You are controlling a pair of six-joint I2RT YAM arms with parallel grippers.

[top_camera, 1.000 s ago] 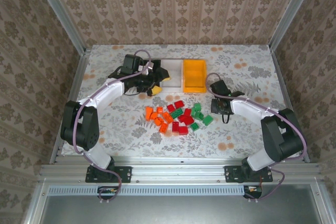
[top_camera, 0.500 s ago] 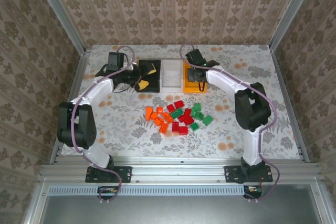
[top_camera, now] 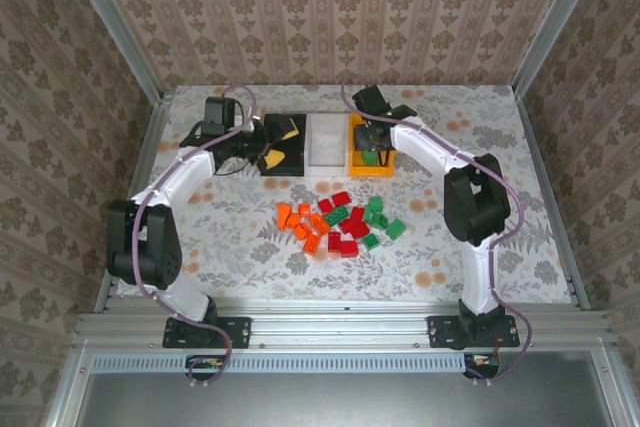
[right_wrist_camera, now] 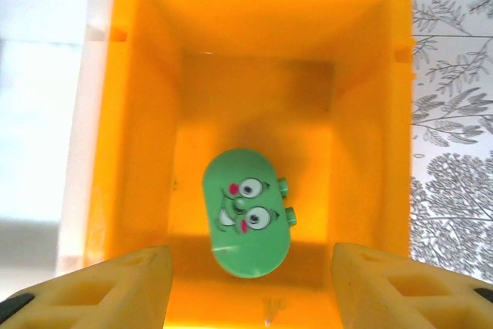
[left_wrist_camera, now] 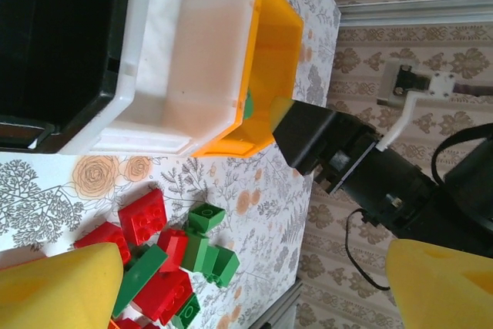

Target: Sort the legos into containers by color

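Note:
The legos [top_camera: 335, 222] lie in a loose pile of orange, red and green bricks mid-table. Three containers stand in a row at the back: black [top_camera: 296, 167], white [top_camera: 326, 143] and orange-yellow [top_camera: 357, 162]. My right gripper [top_camera: 375, 150] hovers over the orange-yellow bin [right_wrist_camera: 139, 113], open. A green oval lego with a printed face [right_wrist_camera: 248, 213] lies loose on that bin's floor between my yellow fingers [right_wrist_camera: 127, 287], touching neither. My left gripper [top_camera: 280, 145] hangs open over the black bin, holding nothing. Its wrist view shows red and green legos [left_wrist_camera: 166, 248] below the white bin [left_wrist_camera: 192, 52].
The flowered tabletop [top_camera: 220, 227] has bare room left and right of the pile. Metal frame posts and wallpapered walls [top_camera: 330, 7] close the table in at the back and sides. The right arm's black wrist [left_wrist_camera: 331, 144] reaches over the orange-yellow bin's far end.
My right arm swung from the table's right side to above the orange-yellow bin and opened its jaws, releasing the green lego. My left gripper shifted left along the bins toward the black one.

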